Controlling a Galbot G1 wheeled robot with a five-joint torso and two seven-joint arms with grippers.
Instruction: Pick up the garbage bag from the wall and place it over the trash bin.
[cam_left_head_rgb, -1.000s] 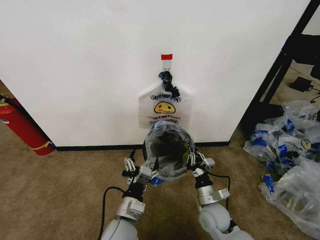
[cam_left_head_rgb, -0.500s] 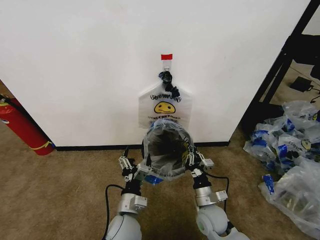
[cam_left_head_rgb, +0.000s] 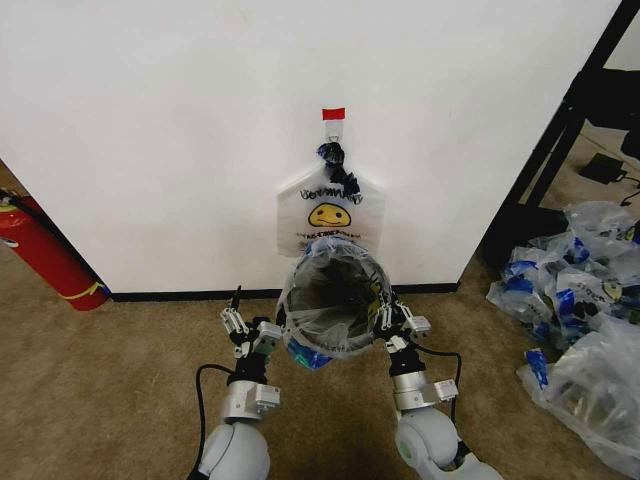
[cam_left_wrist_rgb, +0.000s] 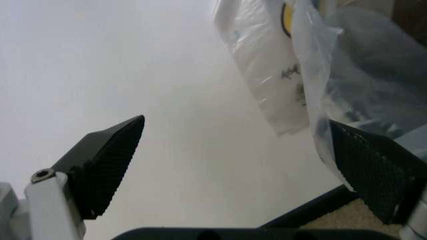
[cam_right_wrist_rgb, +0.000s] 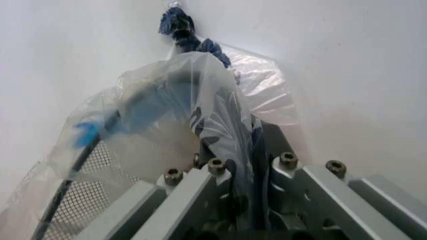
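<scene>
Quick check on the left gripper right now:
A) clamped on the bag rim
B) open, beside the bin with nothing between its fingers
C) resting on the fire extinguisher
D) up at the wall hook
B: the left gripper sits right up against the bagged trash bin, and its wrist view shows spread fingers with bare wall between.

Trash bin is tilted in front of the wall, garbage bag draped over its rim. Left gripper sits left of the bin, right gripper at its right. 1 similar bag hangs on the wall behind.
</scene>
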